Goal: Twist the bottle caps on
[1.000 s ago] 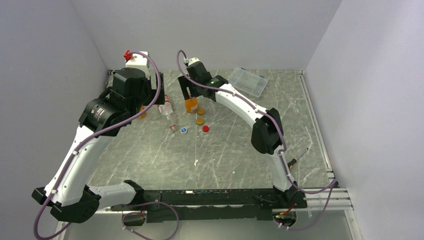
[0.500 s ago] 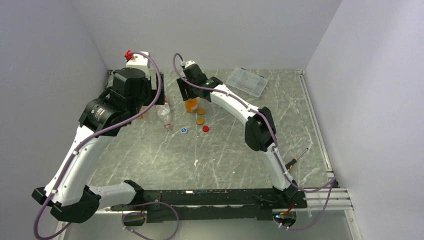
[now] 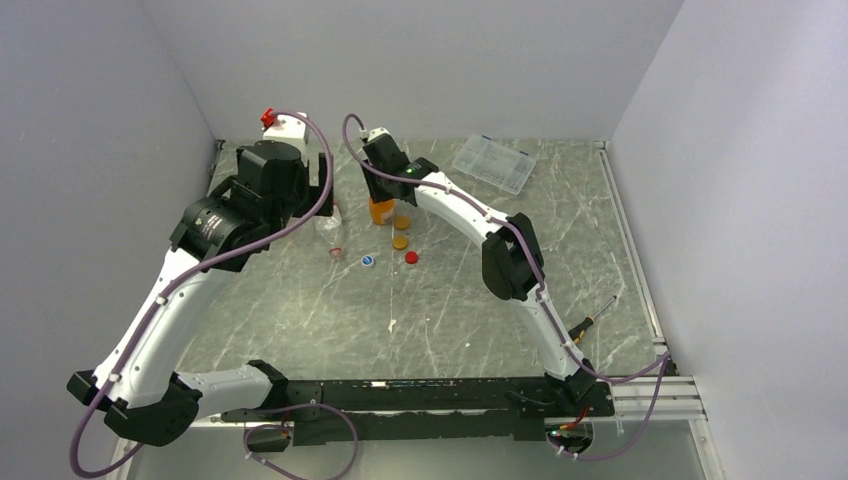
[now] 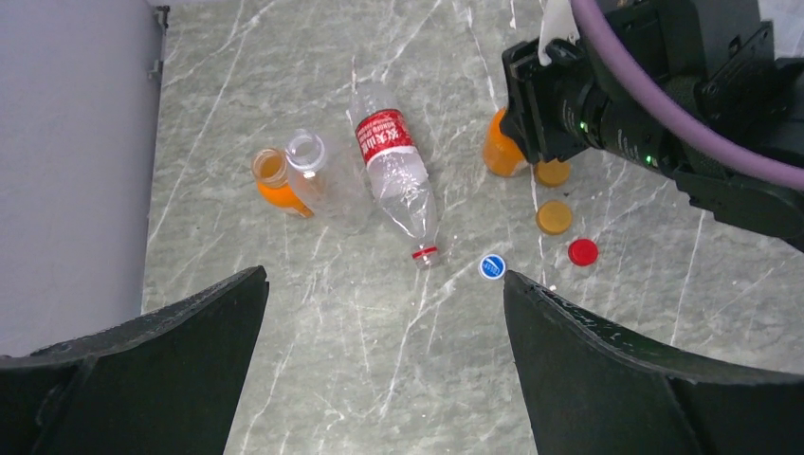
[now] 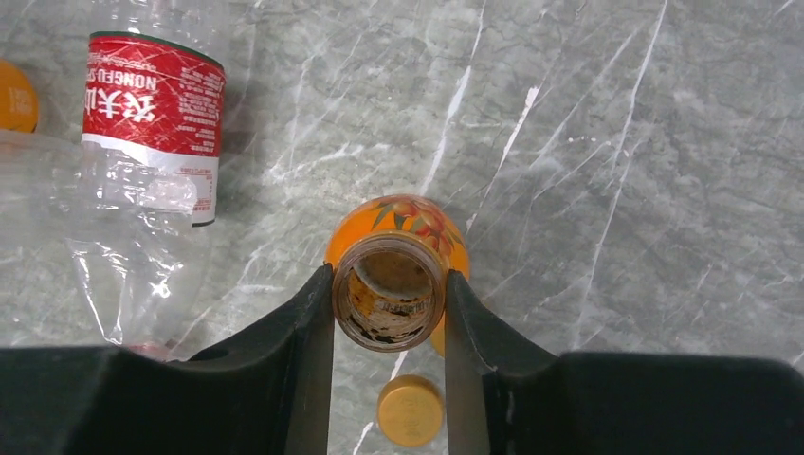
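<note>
1. Nearest: blue cap (image 4: 491, 266) and red cap (image 4: 582, 251) lie flat on the tabletop (image 4: 379, 379). The near orange cap (image 4: 554, 217) is just beyond them. The far orange cap (image 4: 552, 172) sits tight against the base of the gripped bottle. Risk: dragging that bottle sideways shoves the caps and scatters them.
2. Right fingers (image 5: 308, 332) are closed narrow on the open neck of the upright orange bottle (image 5: 393, 223), one on each side. Risk: they likely cover the thread zone, so a cap may not seat while they sit there. A harder squeeze could deform the neck, and the bottle could tilt in such a small grip.
3. Clear bottle (image 4: 398, 171) with the red label lies on its side, neck toward the caps, no cap visible. Pale bottle (image 4: 322, 175) touches it. Second orange bottle (image 4: 275, 190) touches the pale one; can't tell if it's standing or tipped. Risk: these are round bodies, so a nudge rolls them. The thin clear wall looks easy to crush.
4. Left fingers (image 4: 190, 322) are wide apart and empty, hovering over that cluster. Risk: the caps are thin, so a pinch from above may skid one away. The right arm (image 4: 664, 95) crowds the orange caps, so reaching there risks arm contact.
5. Far: compartment box (image 3: 493, 162) is well apart, no concern.
</note>
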### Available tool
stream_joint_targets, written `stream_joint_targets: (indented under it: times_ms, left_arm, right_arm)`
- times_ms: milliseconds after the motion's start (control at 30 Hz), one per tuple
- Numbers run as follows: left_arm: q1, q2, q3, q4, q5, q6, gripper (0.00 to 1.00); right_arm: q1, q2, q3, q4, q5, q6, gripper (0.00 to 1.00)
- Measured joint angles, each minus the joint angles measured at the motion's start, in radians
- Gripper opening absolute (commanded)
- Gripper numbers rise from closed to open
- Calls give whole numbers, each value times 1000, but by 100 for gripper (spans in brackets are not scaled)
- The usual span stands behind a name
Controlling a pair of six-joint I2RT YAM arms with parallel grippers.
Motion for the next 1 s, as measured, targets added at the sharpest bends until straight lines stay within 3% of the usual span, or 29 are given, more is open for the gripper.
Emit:
stream_joint_targets:
  times_ms: [167, 333, 667, 1000]
  left_arm:
    - [1, -12, -72, 42, 43, 14, 99]
    - [3, -37, -192, 138, 146, 48, 99]
    - [3, -82, -462, 425, 442, 201, 99]
    - [6, -122, -546, 643, 840, 406, 99]
  right_arm:
    - [0, -1, 9, -7, 2, 2, 16]
    - [-4, -55, -12, -54, -10, 13, 13]
    - [-133, -528, -315, -87, -248, 139, 10]
    - [-163, -847, -653, -56, -495, 211, 12]
